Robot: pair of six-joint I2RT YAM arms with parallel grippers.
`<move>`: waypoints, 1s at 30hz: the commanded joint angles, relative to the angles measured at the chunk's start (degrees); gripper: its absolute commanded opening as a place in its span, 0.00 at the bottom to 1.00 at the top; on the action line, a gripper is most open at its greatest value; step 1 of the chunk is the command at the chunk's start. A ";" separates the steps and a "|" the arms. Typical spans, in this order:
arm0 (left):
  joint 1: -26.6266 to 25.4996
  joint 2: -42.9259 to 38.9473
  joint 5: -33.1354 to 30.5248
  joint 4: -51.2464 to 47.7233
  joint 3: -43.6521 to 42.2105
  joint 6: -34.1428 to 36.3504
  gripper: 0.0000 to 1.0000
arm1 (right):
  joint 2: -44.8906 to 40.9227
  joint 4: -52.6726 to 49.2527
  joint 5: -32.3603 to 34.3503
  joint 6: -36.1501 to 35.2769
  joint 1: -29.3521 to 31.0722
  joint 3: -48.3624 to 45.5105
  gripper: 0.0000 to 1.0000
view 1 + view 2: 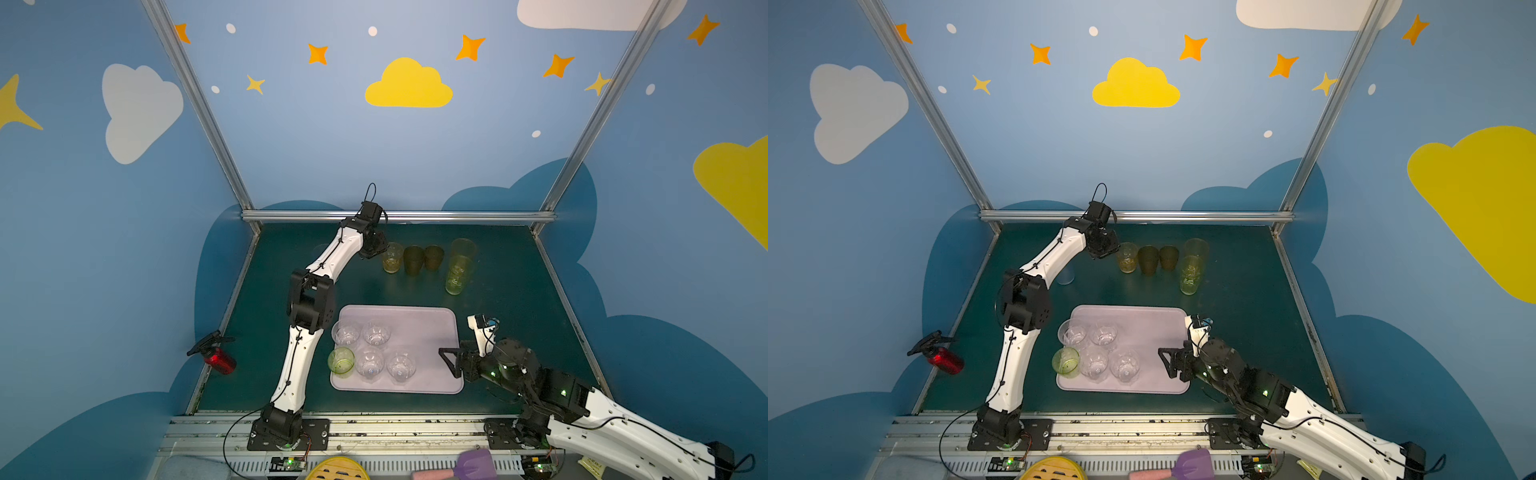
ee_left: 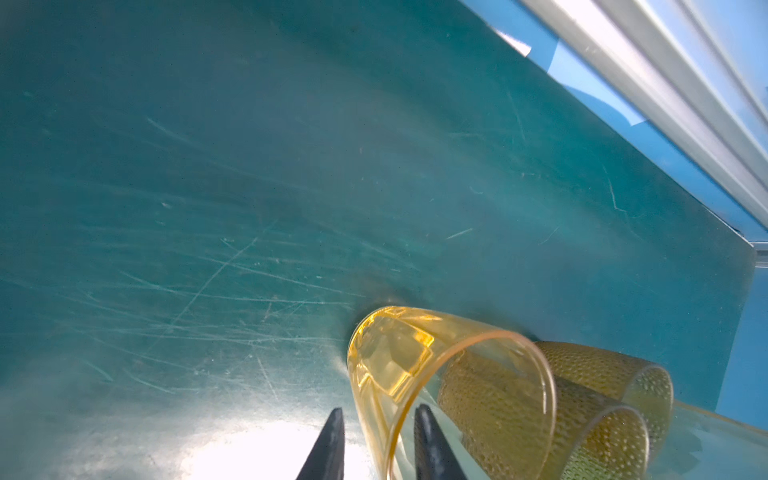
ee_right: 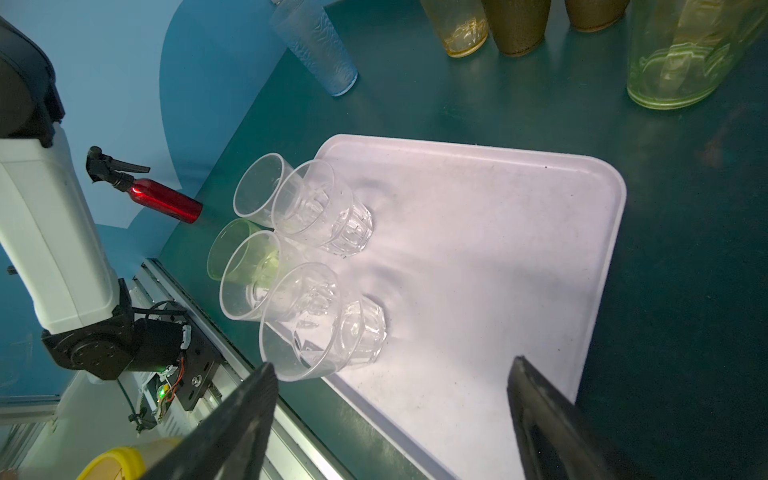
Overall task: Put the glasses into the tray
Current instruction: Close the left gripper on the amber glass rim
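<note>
Yellow glass (image 2: 390,357) wall between left tool (image 2: 380,409) jaws, narrowly apart, contact unclear; right tool (image 3: 392,362) wide apart, empty, over tray (image 3: 498,249).

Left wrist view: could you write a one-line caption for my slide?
Left end effector straddles the wall of the yellow glass, one finger inside, beside two brown glasses.

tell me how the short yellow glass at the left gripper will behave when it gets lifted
Probably light and stiff: the yellow glass looks thin-walled and empty. Likely slippery and apt to tilt: its wall is glossy, and the left gripper straddles just one side of it. It stands close beside a brown glass, so a nudge could knock that one.
</note>
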 commanded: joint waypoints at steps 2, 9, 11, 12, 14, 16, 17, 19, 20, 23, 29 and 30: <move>0.46 2.80 -1.44 -2.86 2.27 1.67 0.29 | 0.20 0.49 0.49 1.02 -0.29 0.01 0.86; 0.89 4.21 -1.05 -3.48 3.58 2.18 0.18 | 0.98 0.14 0.12 1.15 -0.44 0.84 0.86; 0.90 4.39 -0.98 -3.67 3.74 2.13 0.11 | 1.49 0.26 0.24 1.33 -0.60 0.97 0.86; 0.90 4.42 -0.92 -3.67 3.70 2.18 0.07 | 1.88 0.33 0.16 1.41 -0.62 0.95 0.86; 0.89 4.39 -0.92 -3.66 3.81 2.38 0.04 | 2.69 0.57 -0.07 1.57 -0.81 1.25 0.86; 0.90 4.24 -0.96 -4.07 4.00 2.61 0.04 | 3.38 0.75 -0.35 1.77 -0.93 1.62 0.86; 0.88 4.09 -0.96 -4.40 4.12 2.66 0.04 | 3.74 0.88 -0.54 1.75 -1.01 1.80 0.86; 0.98 3.57 -1.13 -4.93 4.13 2.90 0.04 | 4.41 0.96 -0.61 1.66 -1.06 2.47 0.86; 1.04 3.15 -1.27 -5.26 4.11 2.92 0.04 | 4.74 0.93 -0.76 1.51 -1.19 2.96 0.86; 1.05 1.75 -1.16 -6.03 4.05 2.91 0.04 | 6.01 0.69 -0.87 0.96 -1.63 4.64 0.86; 0.74 -3.41 -0.61 -3.57 0.21 3.19 0.04 | 7.99 1.27 -1.54 0.16 -2.68 6.28 0.86; 0.64 -4.57 -0.69 -2.60 -1.23 2.98 0.04 | 7.79 1.42 -1.83 -0.40 -2.81 6.42 0.86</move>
